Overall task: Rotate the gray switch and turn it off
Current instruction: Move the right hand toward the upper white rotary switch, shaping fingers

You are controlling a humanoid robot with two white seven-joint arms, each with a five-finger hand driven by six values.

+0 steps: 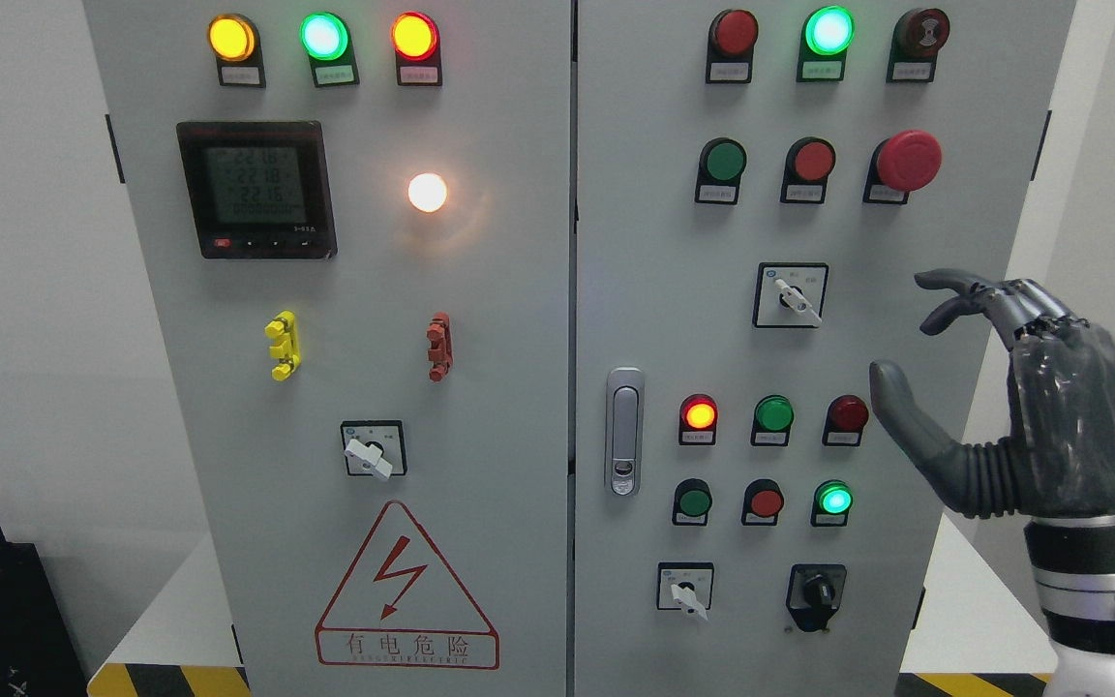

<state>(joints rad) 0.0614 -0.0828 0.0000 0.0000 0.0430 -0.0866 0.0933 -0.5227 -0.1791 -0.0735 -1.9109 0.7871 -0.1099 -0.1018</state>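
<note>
Three rotary switches with pale gray knobs show on the cabinet [519, 465]. The gray switch [791, 296] nearest the right robot hand [993, 387] sits on the right door, mid-height, in a black-framed white plate; its knob points down and to the right. Which of the gray switches the task means cannot be told for sure.

Right robot hand: raised at the right door's outer edge, palm toward the panel, fingers spread and relaxed, grasping nothing. Thumb [891, 397] reaches left, its tip just beside the dark red lamp [848, 414]. Fingertips [935, 283] level with the switch, apart from it; bare gray panel lies between them. Wrist and forearm come up from the lower right corner.

Above the switch: a green button [723, 161], a red button [812, 160] and a large red mushroom button [908, 160]. Below it: a lit red lamp [699, 414], a green lamp [772, 414], then a lower row ending in a lit green lamp [833, 500].

Bottom of right door: another gray switch [685, 589] and a black knob switch [817, 589]. Door latch [624, 431] near the seam between doors.

Left door: a gray switch [373, 450] above the red warning triangle [407, 586], a meter [256, 189] at upper left, a lit white lamp [427, 192].

Open wall shows on both sides of the cabinet. Left robot hand out of view.
</note>
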